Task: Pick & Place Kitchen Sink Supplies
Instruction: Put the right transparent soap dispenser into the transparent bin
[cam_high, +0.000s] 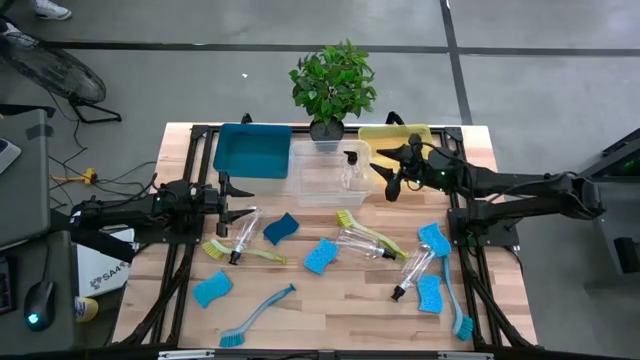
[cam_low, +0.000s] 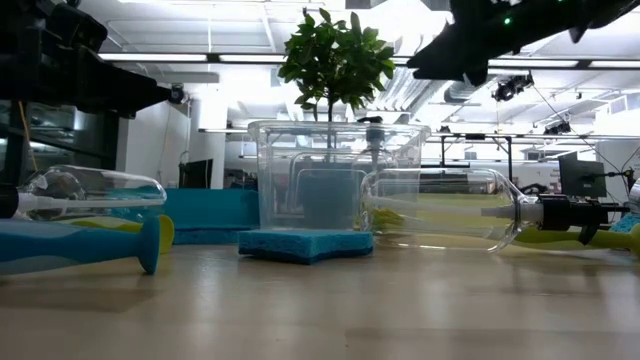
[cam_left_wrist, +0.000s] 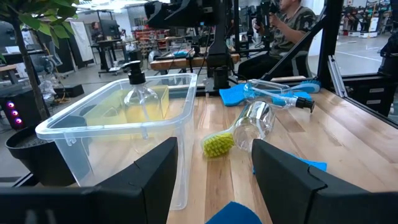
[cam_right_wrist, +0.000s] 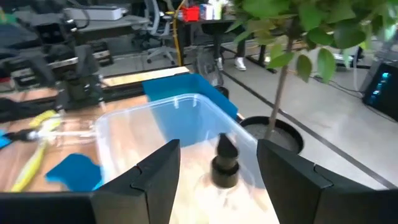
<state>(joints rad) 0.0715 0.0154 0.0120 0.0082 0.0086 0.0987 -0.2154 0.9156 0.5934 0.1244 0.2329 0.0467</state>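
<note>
One pump bottle stands in the clear bin at twelve o'clock. My right claw hangs spread and empty beside it. My left claw waits at nine, also spread. Sponges, brushes and three bottles remain scattered, so I judge most work's ahead.

Wooden table with sink supplies and bins.
Along the far edge stand a teal bin, a clear bin, a yellow bin and a potted plant. Blue sponges, pump bottles and dish brushes lie scattered across the middle and near the front edge.
</note>
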